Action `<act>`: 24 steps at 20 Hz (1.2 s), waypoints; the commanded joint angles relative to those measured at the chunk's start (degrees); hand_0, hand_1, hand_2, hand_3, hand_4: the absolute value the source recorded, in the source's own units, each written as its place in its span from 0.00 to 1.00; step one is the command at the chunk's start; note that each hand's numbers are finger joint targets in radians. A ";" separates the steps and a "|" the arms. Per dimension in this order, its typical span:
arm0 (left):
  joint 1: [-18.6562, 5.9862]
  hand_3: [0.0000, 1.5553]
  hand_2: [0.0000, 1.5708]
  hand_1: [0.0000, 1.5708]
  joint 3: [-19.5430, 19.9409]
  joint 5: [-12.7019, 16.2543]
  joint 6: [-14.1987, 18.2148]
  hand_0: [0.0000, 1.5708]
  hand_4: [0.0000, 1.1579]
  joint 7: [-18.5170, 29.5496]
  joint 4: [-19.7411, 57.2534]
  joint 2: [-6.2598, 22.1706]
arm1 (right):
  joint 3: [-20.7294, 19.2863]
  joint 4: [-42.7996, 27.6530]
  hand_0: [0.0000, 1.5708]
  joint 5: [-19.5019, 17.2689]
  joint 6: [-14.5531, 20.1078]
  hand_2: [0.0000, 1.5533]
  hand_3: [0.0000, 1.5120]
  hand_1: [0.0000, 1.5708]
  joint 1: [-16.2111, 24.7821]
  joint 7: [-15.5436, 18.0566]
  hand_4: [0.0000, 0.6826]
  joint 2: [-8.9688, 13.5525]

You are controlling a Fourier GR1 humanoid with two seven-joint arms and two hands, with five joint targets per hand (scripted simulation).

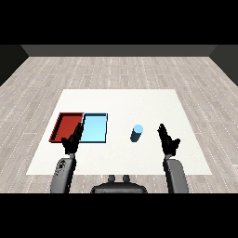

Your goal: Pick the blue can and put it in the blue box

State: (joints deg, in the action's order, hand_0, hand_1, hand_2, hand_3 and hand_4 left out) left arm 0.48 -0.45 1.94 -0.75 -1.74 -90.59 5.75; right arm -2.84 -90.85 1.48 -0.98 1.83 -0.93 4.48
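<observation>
1. Head view looks down and forward across a white table [121, 100], which stands on a grey wooden floor [116, 69].
2. On the left part of the table lie two trays side by side: the red tray [62, 126] at the far left, and the light blue tray [96, 122] just to the right of it. Their long edges are touching or almost touching; I cannot tell which.
3. The blue can [136, 133] stands on the table to the right of the light blue tray, apart from it, with bare table between them. It appears upright and leans a little in this view. Its top is light blue and its side is darker blue. Nothing touches it.
4. The right hand [168, 140] is to the right of the can, near it but not touching. Its fingers are straight and point forward, and they hold nothing.
5. The left hand [72, 141] is at the near edge of the two trays, in front of the place where they meet. Its fingers are also stretched out and hold nothing.
6. Both grey forearms come in from the lower corners, the left forearm [62, 174] and the right forearm [175, 175].
</observation>
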 commanded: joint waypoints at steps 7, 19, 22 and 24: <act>-1.81 0.00 0.00 0.00 1.34 2.50 -0.56 0.00 0.00 13.71 -6.10 -4.08 | -2.10 -1.46 0.00 6.89 -5.97 0.00 0.00 0.00 -8.45 8.00 0.00 -0.84; -1.02 0.00 0.00 0.00 3.92 4.26 -4.80 0.00 0.00 29.18 2.61 -3.98 | -8.05 3.86 0.00 13.22 -15.36 0.00 0.00 0.00 -7.13 15.08 0.00 4.83; -0.25 0.00 0.00 0.00 4.68 7.42 -7.05 0.00 0.00 26.92 0.77 -3.25 | -7.12 13.55 0.00 9.81 -13.57 0.00 0.00 0.00 -11.70 21.16 0.00 2.77; -1.66 0.00 0.00 0.00 6.21 6.63 -6.62 0.00 0.00 28.76 3.41 -2.24 | -4.56 1.29 0.00 10.43 -11.60 0.00 0.00 0.00 -5.82 14.19 0.00 1.37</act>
State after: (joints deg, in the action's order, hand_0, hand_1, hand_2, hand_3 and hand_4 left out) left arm -0.44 4.28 7.63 -6.95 26.63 -87.86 2.62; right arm -8.50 -83.69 11.52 -13.81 -6.75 16.22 6.72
